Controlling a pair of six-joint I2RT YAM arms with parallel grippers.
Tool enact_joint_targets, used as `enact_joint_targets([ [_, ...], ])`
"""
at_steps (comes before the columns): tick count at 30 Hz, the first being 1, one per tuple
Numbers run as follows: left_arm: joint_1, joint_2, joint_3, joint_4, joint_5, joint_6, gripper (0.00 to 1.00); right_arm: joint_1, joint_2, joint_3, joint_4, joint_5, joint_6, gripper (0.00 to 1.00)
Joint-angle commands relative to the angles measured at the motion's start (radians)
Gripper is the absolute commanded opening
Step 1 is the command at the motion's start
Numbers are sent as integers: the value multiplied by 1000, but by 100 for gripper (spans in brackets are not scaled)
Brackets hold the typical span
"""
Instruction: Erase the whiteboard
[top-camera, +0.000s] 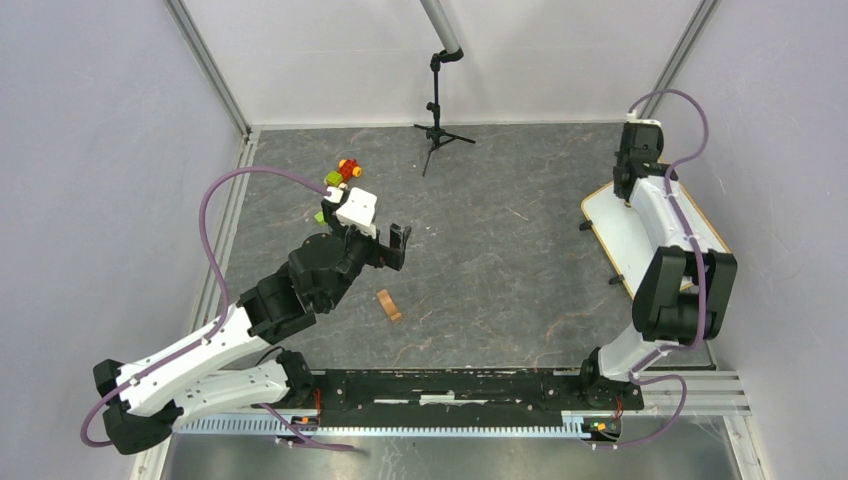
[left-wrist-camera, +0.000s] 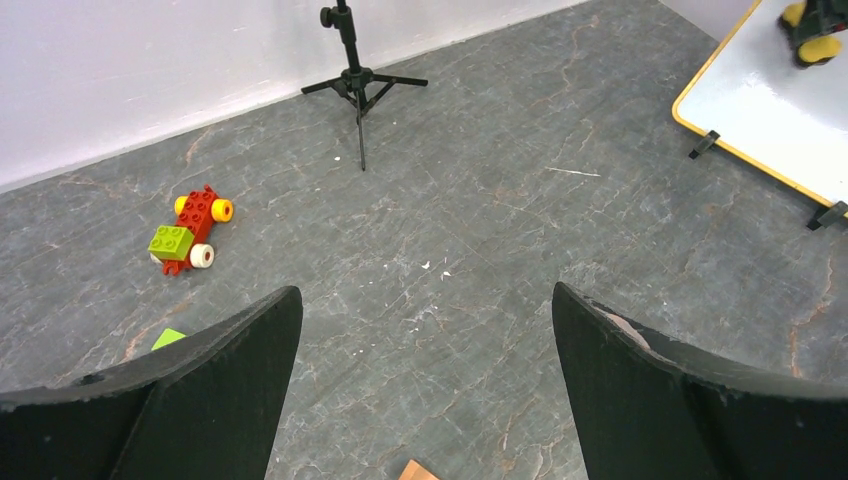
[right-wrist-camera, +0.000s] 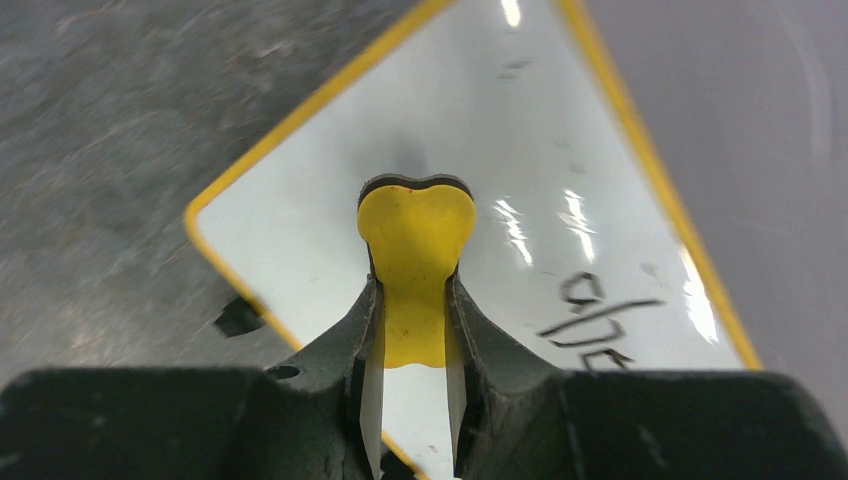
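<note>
The whiteboard (top-camera: 608, 228), white with a thin tan frame, lies at the table's right side. It also shows in the left wrist view (left-wrist-camera: 760, 110) and the right wrist view (right-wrist-camera: 480, 120). Dark handwriting (right-wrist-camera: 598, 325) sits near its right edge. My right gripper (right-wrist-camera: 415, 288) is shut on a yellow eraser (right-wrist-camera: 415, 240) and holds it on or just over the board, left of the writing. In the top view the right gripper (top-camera: 631, 168) is over the board's far end. My left gripper (top-camera: 375, 240) is open and empty above the table's left middle (left-wrist-camera: 425, 340).
A red toy car (top-camera: 347, 168) with a green brick (left-wrist-camera: 192, 230) and a loose green block (left-wrist-camera: 168, 338) lie at the far left. A small tan block (top-camera: 388, 304) (left-wrist-camera: 418, 471) lies just below the left gripper. A black tripod (top-camera: 438, 125) stands at the back. Walls close in on both sides.
</note>
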Motion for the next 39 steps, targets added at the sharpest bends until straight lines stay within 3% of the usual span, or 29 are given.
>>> enact_joint_targets([
  [1,-6,-21,11,37,-1,29,100,-54,-107,-72,103,192,54,20],
  [8,-6,-22,10,37,0,27,100,-139,-169,-182,186,235,61,20],
  [14,-7,-16,11,36,4,23,100,-138,-171,-285,258,201,54,19],
  [22,-7,-4,13,33,6,23,100,-12,-164,-396,355,146,83,19],
  [27,-6,1,12,34,0,27,100,94,-131,-375,324,212,79,18],
  [33,-7,6,13,31,5,21,100,92,-253,-424,323,307,97,18],
  [39,-10,28,17,24,42,-10,100,-11,-396,-520,334,380,140,18],
])
